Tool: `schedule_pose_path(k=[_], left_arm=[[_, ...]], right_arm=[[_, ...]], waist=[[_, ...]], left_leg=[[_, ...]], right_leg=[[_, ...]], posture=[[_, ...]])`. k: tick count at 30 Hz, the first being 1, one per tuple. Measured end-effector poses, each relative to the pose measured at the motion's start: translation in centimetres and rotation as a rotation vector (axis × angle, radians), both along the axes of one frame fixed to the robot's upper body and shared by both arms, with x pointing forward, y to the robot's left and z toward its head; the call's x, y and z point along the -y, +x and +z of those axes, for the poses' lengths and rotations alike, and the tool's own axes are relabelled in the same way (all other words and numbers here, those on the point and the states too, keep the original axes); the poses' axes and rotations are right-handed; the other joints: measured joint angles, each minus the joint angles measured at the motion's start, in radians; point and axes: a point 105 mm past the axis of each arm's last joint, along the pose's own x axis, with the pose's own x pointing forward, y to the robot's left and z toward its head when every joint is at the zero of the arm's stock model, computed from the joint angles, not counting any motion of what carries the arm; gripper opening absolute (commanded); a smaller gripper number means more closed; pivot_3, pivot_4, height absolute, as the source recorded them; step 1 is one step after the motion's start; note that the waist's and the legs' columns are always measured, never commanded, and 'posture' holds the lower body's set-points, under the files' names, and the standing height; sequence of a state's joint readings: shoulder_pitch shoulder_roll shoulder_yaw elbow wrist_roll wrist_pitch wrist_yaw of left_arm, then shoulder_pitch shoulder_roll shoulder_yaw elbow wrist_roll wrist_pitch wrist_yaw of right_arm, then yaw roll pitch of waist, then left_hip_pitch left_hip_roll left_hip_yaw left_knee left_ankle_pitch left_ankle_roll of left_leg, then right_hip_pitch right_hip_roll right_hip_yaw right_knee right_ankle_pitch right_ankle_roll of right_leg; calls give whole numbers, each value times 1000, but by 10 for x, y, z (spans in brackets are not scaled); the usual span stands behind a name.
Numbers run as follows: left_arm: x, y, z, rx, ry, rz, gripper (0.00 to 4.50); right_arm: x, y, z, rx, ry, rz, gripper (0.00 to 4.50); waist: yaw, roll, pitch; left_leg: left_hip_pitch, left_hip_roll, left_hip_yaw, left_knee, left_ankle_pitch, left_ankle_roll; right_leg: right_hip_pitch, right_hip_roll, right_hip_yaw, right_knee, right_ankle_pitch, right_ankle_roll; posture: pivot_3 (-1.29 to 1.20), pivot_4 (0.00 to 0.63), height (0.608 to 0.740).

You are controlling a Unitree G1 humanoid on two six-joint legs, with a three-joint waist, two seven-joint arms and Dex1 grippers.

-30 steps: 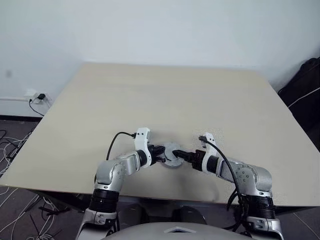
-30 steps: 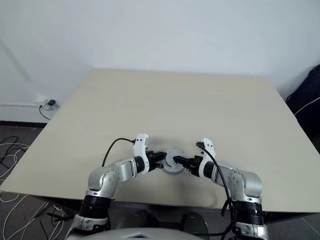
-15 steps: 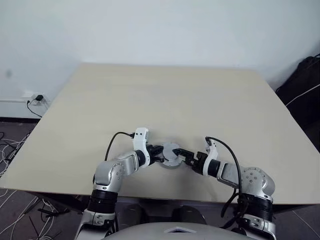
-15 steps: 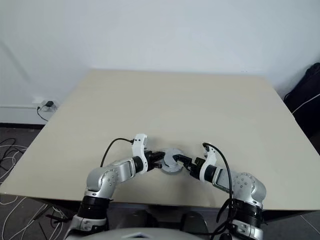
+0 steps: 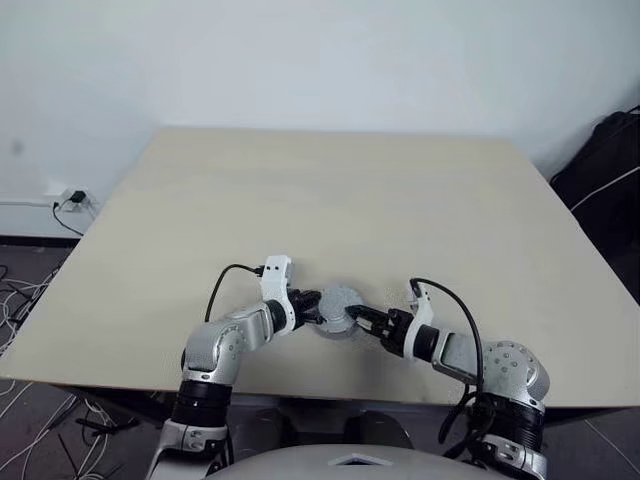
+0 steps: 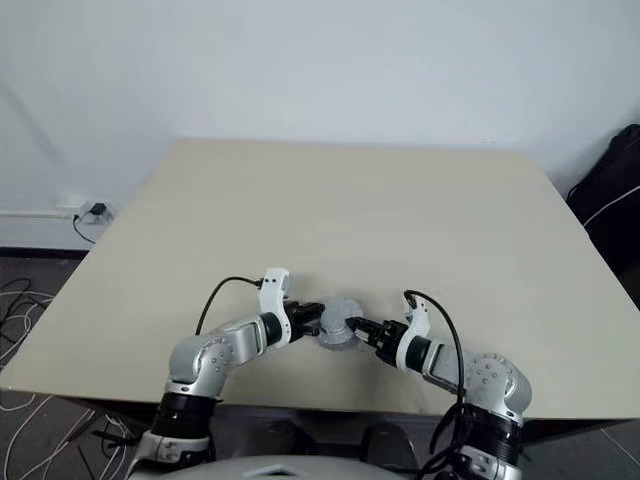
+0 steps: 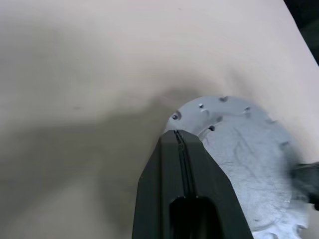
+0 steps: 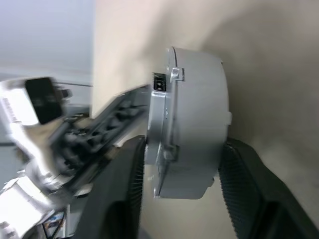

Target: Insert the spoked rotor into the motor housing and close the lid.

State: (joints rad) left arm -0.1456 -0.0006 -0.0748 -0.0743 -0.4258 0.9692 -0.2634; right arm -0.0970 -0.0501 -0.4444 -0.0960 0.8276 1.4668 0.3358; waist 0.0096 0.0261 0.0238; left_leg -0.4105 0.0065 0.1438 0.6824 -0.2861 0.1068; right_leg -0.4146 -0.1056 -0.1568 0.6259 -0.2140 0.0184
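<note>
Bracing the assembled motor from both sides looks like the aim: your left gripper (image 7: 182,142), fingers pressed flat together, rests its tip on the lid (image 7: 244,154), probably to keep it seated. Your right gripper (image 8: 182,174) straddles the motor housing (image 8: 192,129) edge-on, its fingers (image 8: 127,189) narrowed to either face, close or touching. I cannot see the spoked rotor; presumably it sits inside. The stack is up off the table (image 5: 330,190) near your front edge, so steer clear of pulling it toward you; far more bare tabletop lies ahead.
</note>
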Motion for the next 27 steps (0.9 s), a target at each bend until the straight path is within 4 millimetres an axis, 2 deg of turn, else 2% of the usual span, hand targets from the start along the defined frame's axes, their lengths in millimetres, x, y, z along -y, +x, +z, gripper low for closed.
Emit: schedule_pose_path(k=[2,14,18,20,24,27], left_arm=[[0,0,2,8,-6,1,0],[0,-1,2,13,-18,15,0],[-2,-2,3,45,-61,81,0],[-9,0,7,101,-78,148,0],[-35,10,23,252,-78,293,0],[-52,8,28,297,-84,374,0]], right_arm=[[1,-2,-2,-11,-9,3,1255],[0,-3,-3,-6,-25,37,1254],[-2,-3,-3,0,-15,37,1253],[-5,-5,-5,-4,-4,40,1245],[-8,-7,-7,-14,30,18,1237],[-8,-7,-8,-23,53,-3,1237]], waist=[[0,0,0],[0,4,-3],[-3,3,-2],[-13,1,-1],[-23,1,0],[-22,1,0]], left_leg=[[0,0,0,0,0,-1],[0,0,0,0,1,-1],[0,0,0,0,1,-1],[0,1,0,-1,1,-1],[0,1,0,-2,1,-1],[-1,1,0,-2,1,-1]], right_leg=[[0,0,0,0,0,0],[0,0,1,0,0,1],[-1,0,1,0,0,1],[-1,0,2,0,0,0],[-3,1,1,1,0,-1],[-3,1,1,0,-1,-2]], posture=[[0,0,740],[0,0,740],[0,0,740],[0,0,740],[0,0,740],[0,0,740]])
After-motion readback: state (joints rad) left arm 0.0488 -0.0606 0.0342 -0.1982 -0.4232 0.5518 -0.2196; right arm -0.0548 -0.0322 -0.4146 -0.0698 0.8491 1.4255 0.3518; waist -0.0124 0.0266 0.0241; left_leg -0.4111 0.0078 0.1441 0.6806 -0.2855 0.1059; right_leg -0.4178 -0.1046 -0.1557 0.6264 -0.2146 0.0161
